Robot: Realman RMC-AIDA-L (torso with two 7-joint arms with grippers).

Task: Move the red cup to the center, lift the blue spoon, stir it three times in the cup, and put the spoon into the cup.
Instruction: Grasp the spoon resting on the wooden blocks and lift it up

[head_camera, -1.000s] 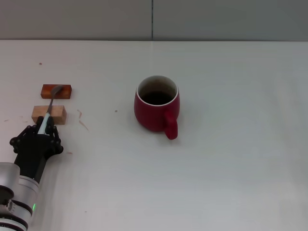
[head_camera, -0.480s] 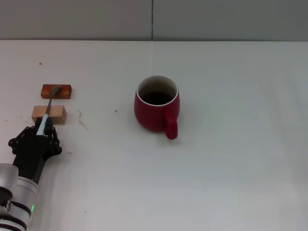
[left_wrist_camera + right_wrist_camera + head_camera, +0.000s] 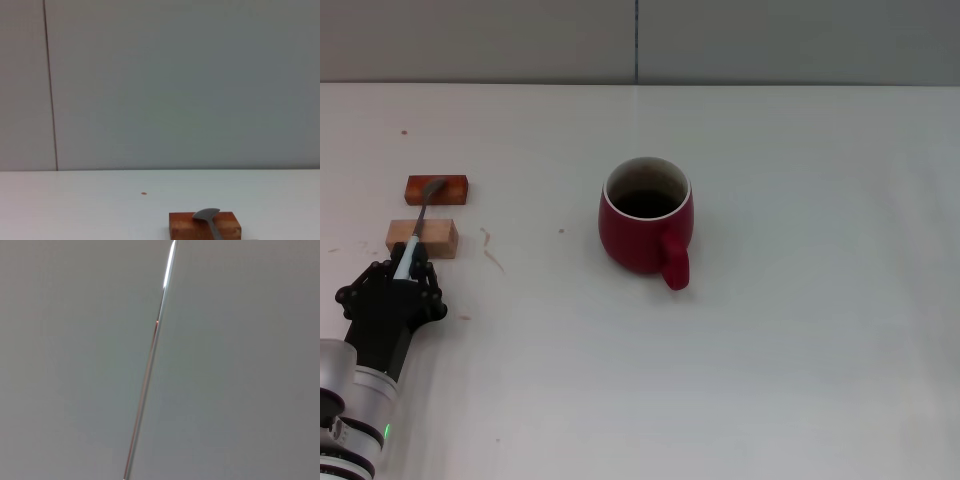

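The red cup [image 3: 645, 225] stands upright near the table's middle, its handle pointing toward me and its inside dark. Far left, the blue spoon [image 3: 419, 226] lies across two wooden blocks, its grey bowl on the farther, red-brown block. That bowl [image 3: 206, 215] also shows in the left wrist view. My left gripper [image 3: 406, 268] is at the near end of the spoon, its black fingers closed in on the pale blue handle. The right gripper is out of view.
The red-brown block [image 3: 437, 190] and a light wooden block [image 3: 421, 238] sit close together at the far left. A grey wall runs along the back of the white table [image 3: 800, 350]. The right wrist view holds only wall.
My left gripper and the spoon have barely moved. The cup and both blocks have stayed put.
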